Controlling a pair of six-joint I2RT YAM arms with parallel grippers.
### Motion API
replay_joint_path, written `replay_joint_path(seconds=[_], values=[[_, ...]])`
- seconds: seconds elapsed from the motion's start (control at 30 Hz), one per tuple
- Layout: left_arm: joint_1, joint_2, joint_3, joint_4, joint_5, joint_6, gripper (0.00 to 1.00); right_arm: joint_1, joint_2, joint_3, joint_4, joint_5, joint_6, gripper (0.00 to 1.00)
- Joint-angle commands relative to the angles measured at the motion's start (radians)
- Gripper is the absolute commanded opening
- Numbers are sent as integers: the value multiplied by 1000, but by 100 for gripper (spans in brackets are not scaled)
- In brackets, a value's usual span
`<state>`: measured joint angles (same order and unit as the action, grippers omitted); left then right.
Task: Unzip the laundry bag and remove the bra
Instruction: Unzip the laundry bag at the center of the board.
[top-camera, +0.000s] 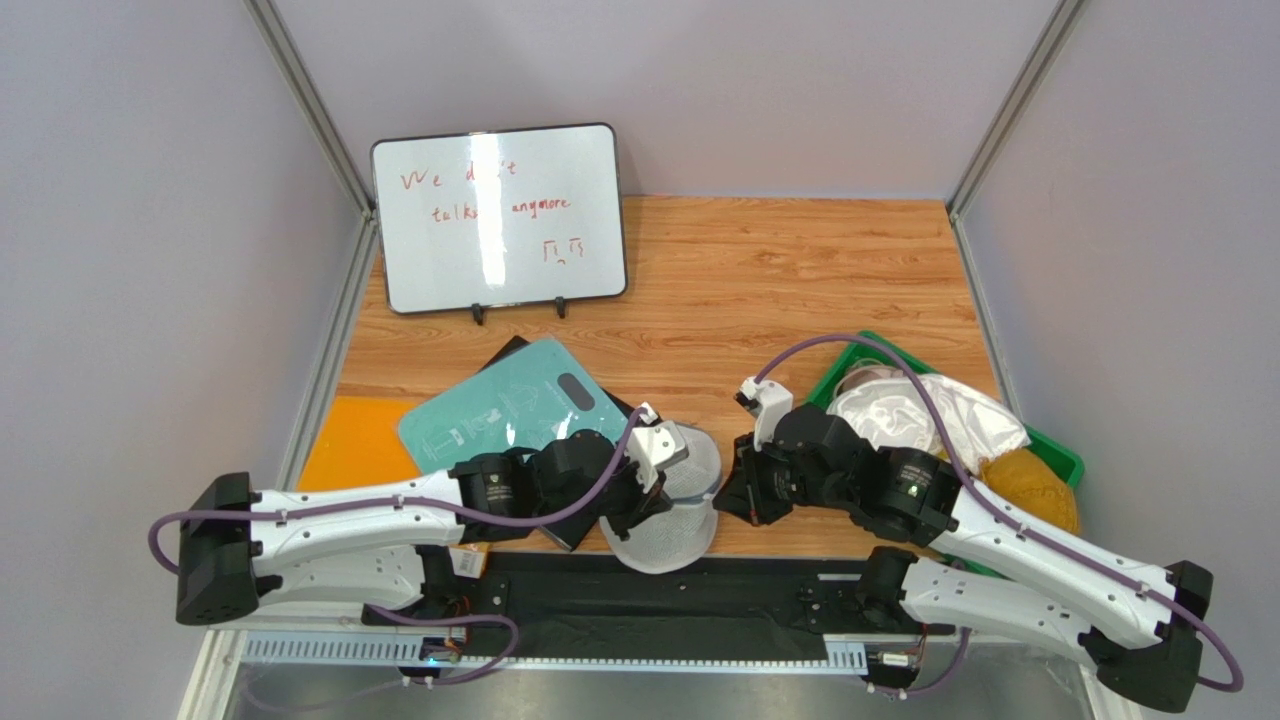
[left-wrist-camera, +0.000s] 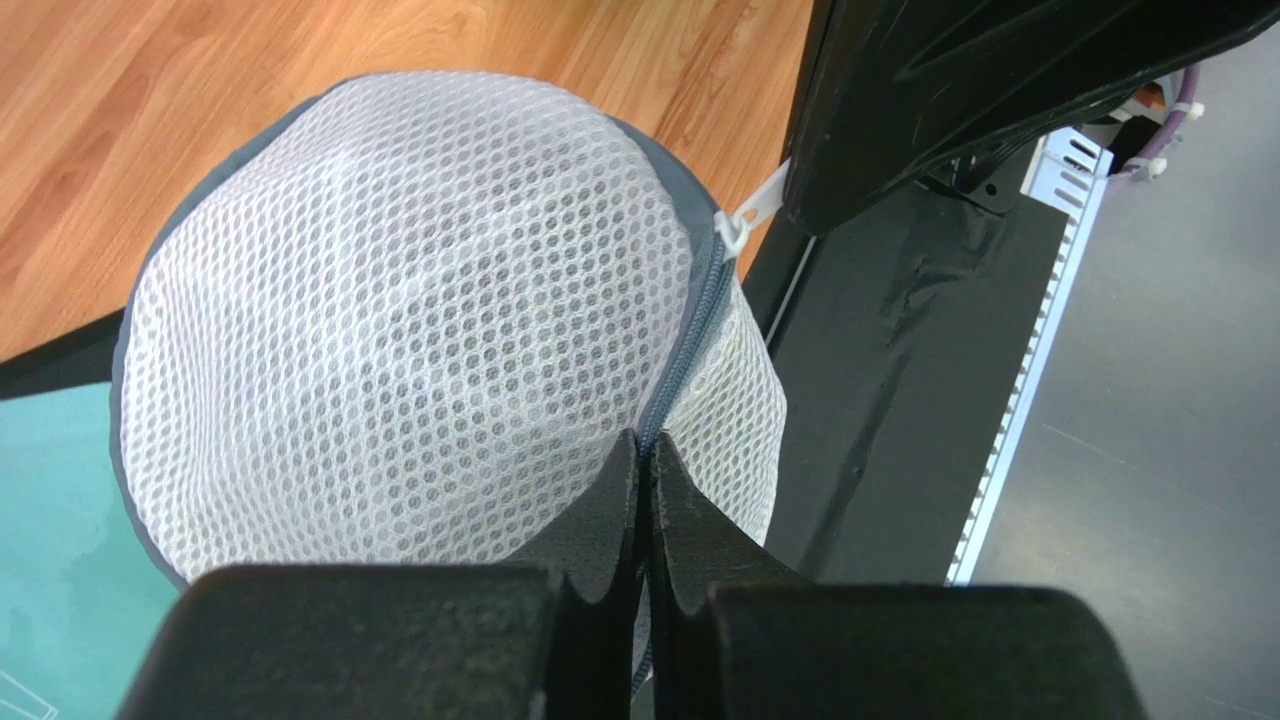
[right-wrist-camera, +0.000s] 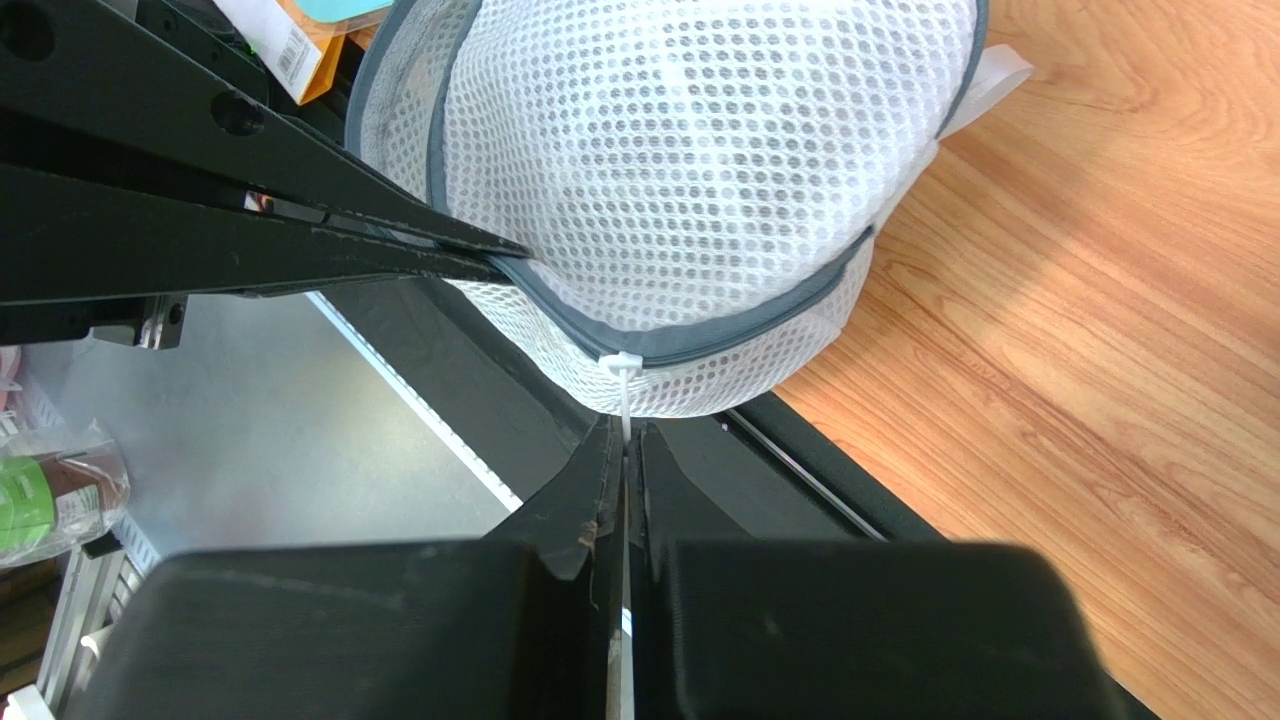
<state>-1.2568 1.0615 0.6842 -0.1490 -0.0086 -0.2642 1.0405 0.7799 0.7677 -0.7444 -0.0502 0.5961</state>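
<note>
Laundry bag (top-camera: 672, 540) sits at the near edge of the desk (top-camera: 781, 285), partly over the black strip (top-camera: 751, 593) that runs along that edge, between the two grippers. Its white mesh dome faces up, and the grey-blue zip rim (left-wrist-camera: 694, 323) looks closed along the part that shows. The left gripper (left-wrist-camera: 648, 477) has its fingers pressed together on that rim, pinching the edge of the laundry bag. The right gripper (right-wrist-camera: 622, 450) is clamped on the white zip pull (right-wrist-camera: 618, 383), a thin plastic tab hanging from the rim. What lies inside the mesh shows only as a dim shadow and cannot be made out. Behind the left arm a teal board (top-camera: 504, 413) lies on the desk, and a whiteboard (top-camera: 499, 218) stands farther back. A green bin (top-camera: 1061, 450) holding a white cloth (top-camera: 932, 413) stands to the right.
</note>
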Motion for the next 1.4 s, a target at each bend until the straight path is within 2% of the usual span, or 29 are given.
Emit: replay_joint_path(seconds=[0.0, 0.5, 0.53, 0.6, 0.63, 0.73, 1.03, 1.37], values=[[-1, -43, -28, -78, -53, -24, 0, 7, -18, 38, -13, 32, 2, 0], [-1, -100, -34, -144, -113, -44, 0, 13, 39, 44, 14, -5, -12, 0], [-1, -97, -28, -141, -114, -40, 3, 15, 44, 42, 29, -8, -13, 0], [-1, -87, -18, -132, -117, -27, 20, 15, 53, 44, 43, -16, -13, 0], [-1, -77, -5, -127, -113, -23, 38, 15, 55, 45, 54, -22, -15, 0], [-3, -57, 18, -89, -80, -6, 54, 18, 59, 44, 65, -31, -13, 0], [-39, 63, 116, -11, -54, 34, 56, 35, 55, 22, 135, -70, -4, 0], [-52, 101, 120, 26, -21, 22, 56, 53, 64, 31, 135, -60, -7, 0]])
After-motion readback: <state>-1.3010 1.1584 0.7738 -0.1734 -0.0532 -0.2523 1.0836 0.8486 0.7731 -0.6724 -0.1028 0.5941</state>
